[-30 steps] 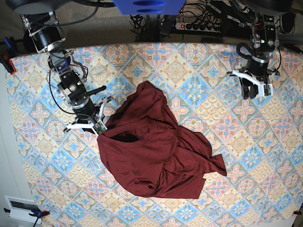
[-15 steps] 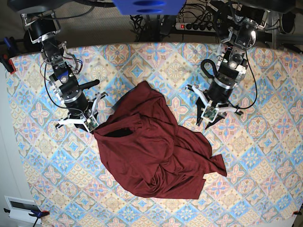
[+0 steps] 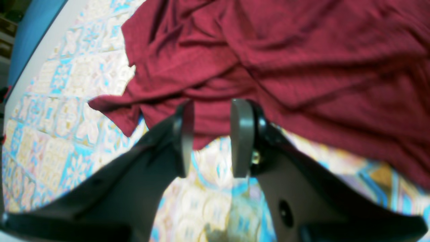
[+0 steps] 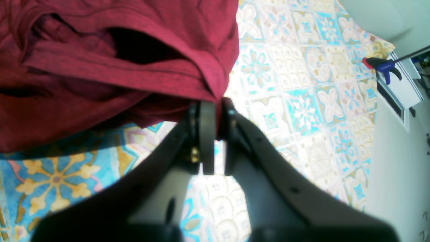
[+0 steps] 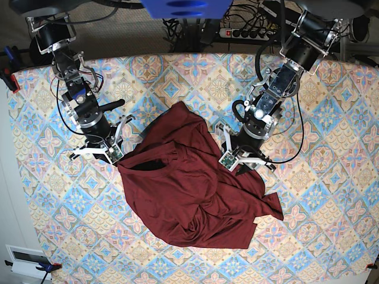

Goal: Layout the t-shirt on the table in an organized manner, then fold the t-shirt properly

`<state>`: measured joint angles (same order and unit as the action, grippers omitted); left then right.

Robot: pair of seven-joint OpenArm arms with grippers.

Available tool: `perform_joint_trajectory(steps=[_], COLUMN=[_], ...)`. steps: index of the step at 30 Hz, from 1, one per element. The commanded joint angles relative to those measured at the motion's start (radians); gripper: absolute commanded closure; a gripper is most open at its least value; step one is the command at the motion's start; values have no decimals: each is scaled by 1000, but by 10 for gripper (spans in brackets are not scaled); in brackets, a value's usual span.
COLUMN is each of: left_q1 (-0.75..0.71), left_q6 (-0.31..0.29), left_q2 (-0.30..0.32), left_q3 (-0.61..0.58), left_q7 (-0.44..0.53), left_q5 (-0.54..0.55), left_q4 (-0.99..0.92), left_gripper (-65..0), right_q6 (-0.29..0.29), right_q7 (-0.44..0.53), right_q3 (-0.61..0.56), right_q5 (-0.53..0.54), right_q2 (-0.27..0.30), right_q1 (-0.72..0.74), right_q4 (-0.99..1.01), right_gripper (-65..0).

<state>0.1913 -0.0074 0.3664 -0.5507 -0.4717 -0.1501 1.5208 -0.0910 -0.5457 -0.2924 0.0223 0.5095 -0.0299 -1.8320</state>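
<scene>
**Left claw spread at the shirt's edge, right claw pinching the far side**

From the left wrist view, we see the left claw [image 3: 211, 137] with its two pads standing apart and nothing between them. The t-shirt [image 3: 302, 67] lies straight ahead of the tips and runs off to the right; its lower edge crosses just behind the pad tops. The gap between the pads frames that edge, with bare worktop [image 3: 67, 111] showing below and to the left. We cannot tell whether the pads touch the cloth.

From the right wrist view, we see the right claw [image 4: 215, 134] pressed together on a fold of the t-shirt [image 4: 100, 67], beside what we take for an opening of the garment. The maroon cloth spreads up and to the left of the tips. A blue-handled clamp [image 4: 383, 65] sits at the worktop's far edge.

From the base view, we see the t-shirt [image 5: 189, 195] crumpled in the middle of the worktop [image 5: 331, 195], its bulk running from upper left to lower right. The right claw [image 5: 116, 155] holds its left edge; the left claw [image 5: 237, 161] hangs over its upper right edge. The two claws stand on opposite sides of the garment, each near its own edge. We judge that the next move turns on the left claw closing on the edge directly before it, so that both can draw the cloth apart.
</scene>
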Motion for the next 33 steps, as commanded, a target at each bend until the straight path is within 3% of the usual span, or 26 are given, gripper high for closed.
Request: perform_joint_trajectory(steps=[1, 9, 13, 15, 18, 20, 28, 33], left_q1=[41, 192, 244, 267, 285, 287, 122, -17], left_q6=[7, 7, 7, 7, 8, 10, 8, 8], left_q2=[-10, -111, -128, -128, -128, -120, 49, 135], left_q3=[-15, -161, -217, -223, -213, -176, 21, 140], left_q7=[21, 21, 21, 23, 52, 63, 41, 47], left_q5=[-4, -6, -6, -6, -4, -4, 4, 4], left_q4=[-4, -257, -348, -360, -352, -314, 7, 128], left_gripper=[-200, -200, -189, -133, 0, 0, 0, 0], right_q6=[10, 10, 10, 10, 10, 10, 10, 10], right_q7=[22, 22, 22, 22, 22, 22, 22, 22], right_q3=[8, 9, 11, 11, 11, 9, 3, -80], right_q5=[-6, -6, -6, -6, -6, -6, -8, -9], right_q2=[13, 13, 13, 13, 13, 13, 8, 2], right_q1=[15, 23, 23, 23, 23, 18, -110, -196], right_q4=[-19, -16, -10, -10, -11, -18, -114, -157], right_gripper=[0, 0, 0, 0, 0, 0, 0, 0])
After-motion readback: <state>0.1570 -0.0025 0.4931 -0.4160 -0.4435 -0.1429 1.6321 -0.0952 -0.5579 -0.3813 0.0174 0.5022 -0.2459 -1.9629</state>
